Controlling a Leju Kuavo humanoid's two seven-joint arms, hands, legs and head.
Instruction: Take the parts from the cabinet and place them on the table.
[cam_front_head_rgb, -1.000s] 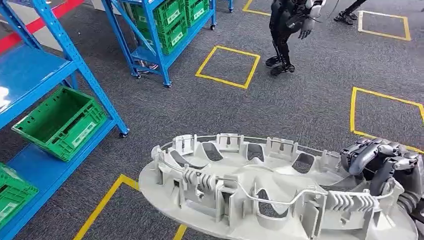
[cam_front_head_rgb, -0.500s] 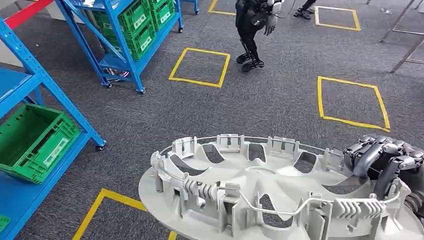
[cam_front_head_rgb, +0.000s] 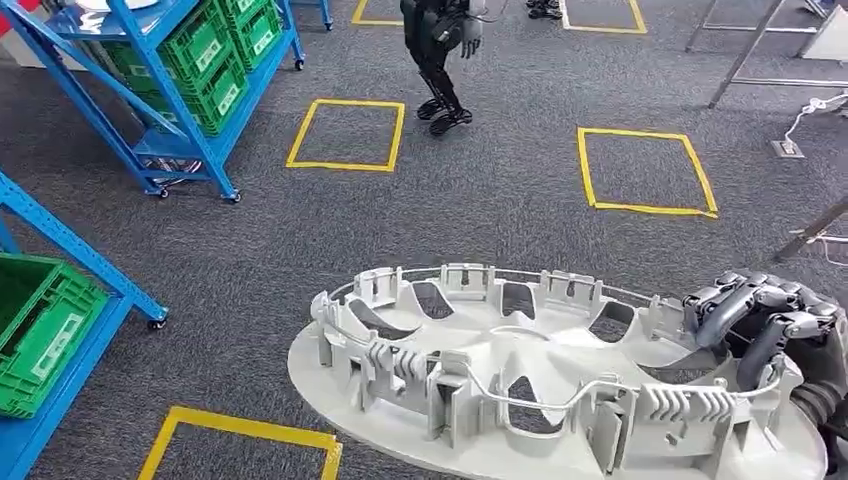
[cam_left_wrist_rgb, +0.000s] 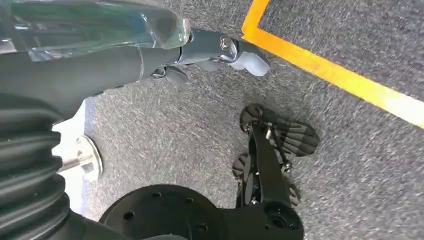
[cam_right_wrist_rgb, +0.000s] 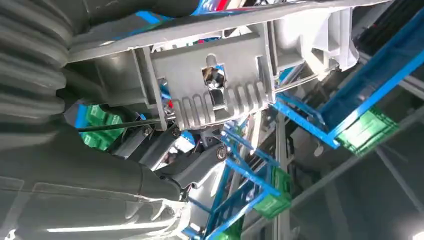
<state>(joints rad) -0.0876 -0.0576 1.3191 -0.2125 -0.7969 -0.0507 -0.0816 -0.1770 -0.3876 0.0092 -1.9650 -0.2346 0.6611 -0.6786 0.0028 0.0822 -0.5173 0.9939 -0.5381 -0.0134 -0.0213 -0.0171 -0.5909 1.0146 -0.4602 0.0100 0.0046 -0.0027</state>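
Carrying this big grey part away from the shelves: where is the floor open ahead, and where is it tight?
Open carpet lies ahead of the grey part, between the two yellow floor squares and on around them. It is tight on the left: the blue shelf with the green crate stands close, with another blue rack further on. A second robot stands beyond the squares.
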